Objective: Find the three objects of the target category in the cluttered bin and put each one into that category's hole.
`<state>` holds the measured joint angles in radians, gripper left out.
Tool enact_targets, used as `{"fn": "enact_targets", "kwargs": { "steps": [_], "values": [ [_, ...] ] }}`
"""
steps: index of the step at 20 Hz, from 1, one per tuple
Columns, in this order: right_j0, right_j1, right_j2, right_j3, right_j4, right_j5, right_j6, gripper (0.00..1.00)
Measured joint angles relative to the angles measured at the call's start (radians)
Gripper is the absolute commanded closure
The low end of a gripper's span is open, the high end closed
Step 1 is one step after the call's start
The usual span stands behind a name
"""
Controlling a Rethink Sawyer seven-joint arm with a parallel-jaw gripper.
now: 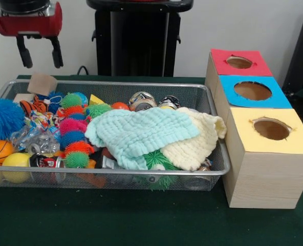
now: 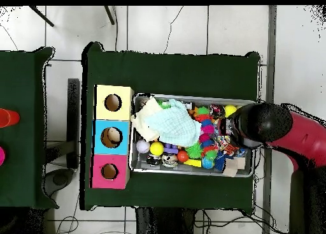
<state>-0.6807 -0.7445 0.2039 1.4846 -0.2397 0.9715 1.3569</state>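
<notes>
The silver wire-mesh bin (image 1: 110, 88) holds spiky rubber balls, small sports balls, cans and two cloths: a mint one (image 1: 141, 134) and a cream one (image 1: 200, 141). It also shows in the overhead view (image 2: 132, 139). The blue-topped hole (image 1: 252, 90) sits in the middle box of three, right of the bin; in the overhead view the hole (image 2: 111, 137) lies left of the bin. My gripper (image 1: 39, 54) hangs open and empty above the bin's far left end. In the overhead view the red and black arm (image 2: 270, 124) hides the gripper over the bin's right end.
A red-topped box (image 1: 239, 62) stands behind the blue one and a yellow-topped box (image 1: 271, 129) in front of it. The black pedestal (image 1: 138, 38) stands behind the bin. A second green table with a red object (image 2: 7, 117) lies at the overhead view's left edge.
</notes>
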Motion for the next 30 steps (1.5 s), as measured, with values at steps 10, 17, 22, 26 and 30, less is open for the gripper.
{"fn": "enact_targets", "kwargs": {
  "steps": [10, 17, 22, 26, 30],
  "values": [
    [0.000, 0.037, 0.000, 0.029, -0.002, -0.100, 0.000, 0.00],
    [0.000, 0.150, 0.000, 0.008, -0.005, -0.188, 0.000, 0.00],
    [0.001, 0.272, 0.000, -0.055, -0.008, -0.247, 0.000, 0.00],
    [0.001, 0.327, 0.000, -0.083, -0.008, -0.247, 0.000, 0.00],
    [0.001, 0.359, 0.000, -0.100, -0.007, -0.247, 0.000, 0.00]
  ]
}}
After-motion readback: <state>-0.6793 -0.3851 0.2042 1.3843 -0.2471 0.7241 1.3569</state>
